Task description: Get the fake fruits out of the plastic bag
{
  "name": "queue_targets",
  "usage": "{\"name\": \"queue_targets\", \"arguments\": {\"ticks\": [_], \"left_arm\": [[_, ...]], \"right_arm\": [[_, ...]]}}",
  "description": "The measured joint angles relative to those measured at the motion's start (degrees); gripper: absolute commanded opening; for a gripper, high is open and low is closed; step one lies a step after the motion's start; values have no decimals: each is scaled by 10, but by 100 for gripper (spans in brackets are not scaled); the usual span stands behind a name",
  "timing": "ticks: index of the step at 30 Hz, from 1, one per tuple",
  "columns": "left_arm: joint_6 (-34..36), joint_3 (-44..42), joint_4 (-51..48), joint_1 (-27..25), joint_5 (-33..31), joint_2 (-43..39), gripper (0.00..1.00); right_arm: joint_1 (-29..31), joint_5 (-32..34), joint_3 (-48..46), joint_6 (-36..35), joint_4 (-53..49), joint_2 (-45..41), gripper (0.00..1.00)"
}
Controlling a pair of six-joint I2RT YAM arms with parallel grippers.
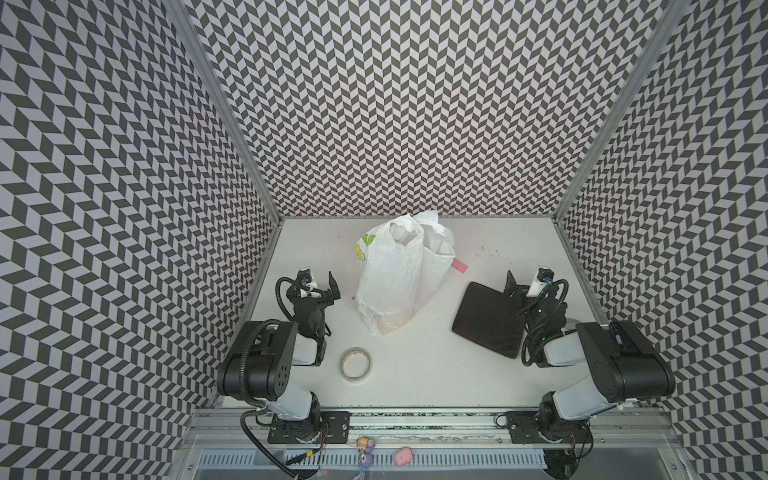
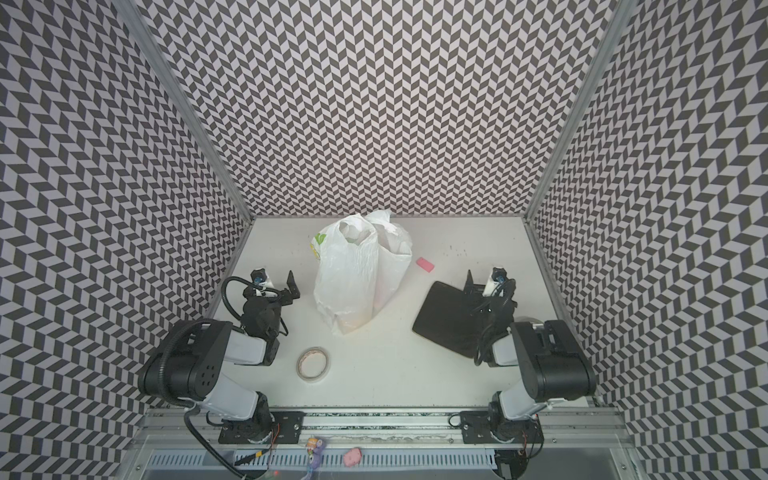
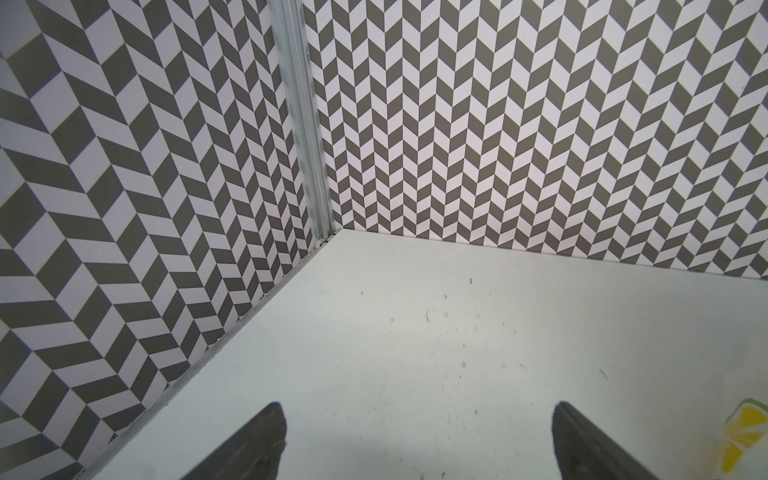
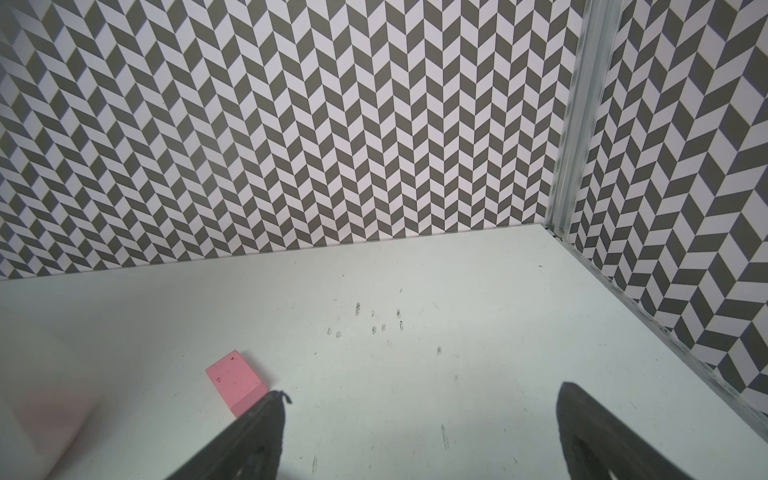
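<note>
White crinkly film is filling the middle of your table [image 1: 415, 374]: one plastic bag [image 1: 399, 270] is standing upright there in both top views [image 2: 357, 270], with its bunched top reaching toward the back wall. You are seeing one printed lemon slice [image 1: 360, 251] on its left flank, and the edge of that same print is showing in the left wrist view [image 3: 744, 440]. The fake fruits are not showing as separate shapes. The film is hiding them, so you cannot count them from here.

Your two arms are resting one on each side of the bag, neither touching it. The left gripper [image 1: 318, 281] is hanging over bare table left of the bag. Its two fingers are standing wide apart and gripping nothing in the left wrist view [image 3: 417, 411]. The right gripper [image 1: 525, 280] is hanging by the far edge of one dark tray [image 1: 484, 320], which is lying flat on the right half of the table. Its two fingers are likewise spread wide and empty in the right wrist view [image 4: 424, 395].

One pink block [image 2: 424, 264] is lying just beside the bag on the right, apart from it, and it is also showing close to a right fingertip [image 4: 237, 380]. One tape roll [image 1: 355, 364] is lying flat near the front, below the bag. Two small toys [image 1: 365, 451] are sitting on the front rail, off the table.
</note>
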Motion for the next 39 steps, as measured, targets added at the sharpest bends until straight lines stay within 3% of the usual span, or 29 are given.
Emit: {"name": "queue_targets", "arguments": {"ticks": [19,24,31,39], "left_arm": [[0,-3,2,0,0,-2,100],[-2,-25,-19,0,-6,-76,100],[-5,24,-185,4,-21,-238,100],[-100,218,-466,8,28,-291,100]], "right_arm": [[0,17,0,3,-1,-2,99],[0,56,0,13,-56,-84,99],[0,73,54,57,-251,-240,99],[0,50,129,138,-489,-309,99]]}}
